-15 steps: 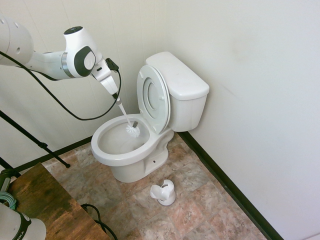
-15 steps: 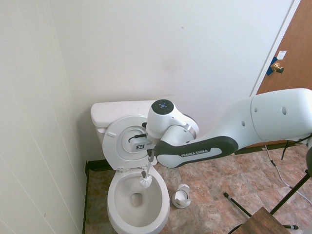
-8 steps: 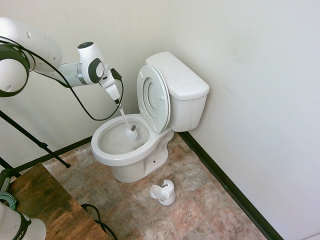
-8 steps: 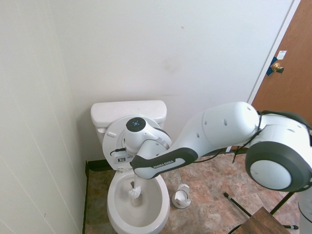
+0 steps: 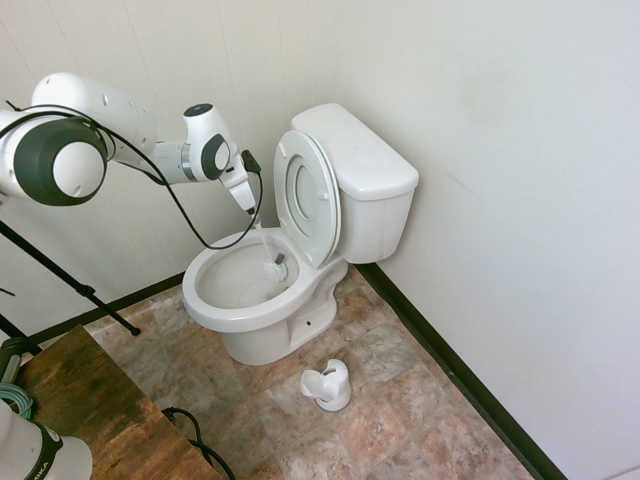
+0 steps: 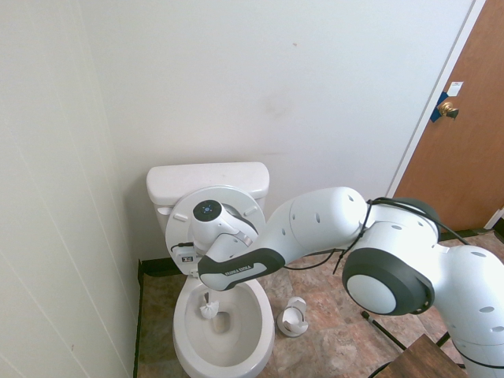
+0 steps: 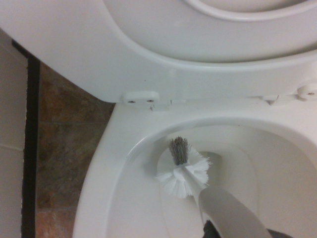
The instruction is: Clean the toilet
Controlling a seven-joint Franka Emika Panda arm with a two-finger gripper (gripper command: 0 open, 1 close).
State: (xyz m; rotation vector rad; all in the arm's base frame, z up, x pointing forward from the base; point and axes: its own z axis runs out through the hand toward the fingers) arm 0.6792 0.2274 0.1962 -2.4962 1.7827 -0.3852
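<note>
The toilet (image 5: pixel 362 170) stands in the corner with its lid and seat (image 5: pixel 305 195) raised against the tank. Over the bowl's (image 5: pixel 205 305) back half my gripper (image 5: pixel 250 209) is shut on the thin handle of a white toilet brush. The handle slants down into the bowl. Its bristle head (image 5: pixel 277 268) sits low inside, near the rear wall below the hinges. From the other side, the brush head (image 6: pixel 209 307) is at the left of the bowl (image 6: pixel 260 346). The wrist view shows the bristles (image 7: pixel 182 171) against the inner wall of the bowl.
A small white brush holder (image 5: pixel 328 385) stands on the tiled floor in front of the toilet, to its right. A wooden table corner (image 5: pixel 90 400) fills the lower left. Walls close in behind and beside the toilet. A brown door (image 6: pixel 465 134) is at the far right.
My arm swung in toward the raised seat. The brush head travelled inside the bowl, from one side across to the other and toward the rear wall. The grip on the handle held.
</note>
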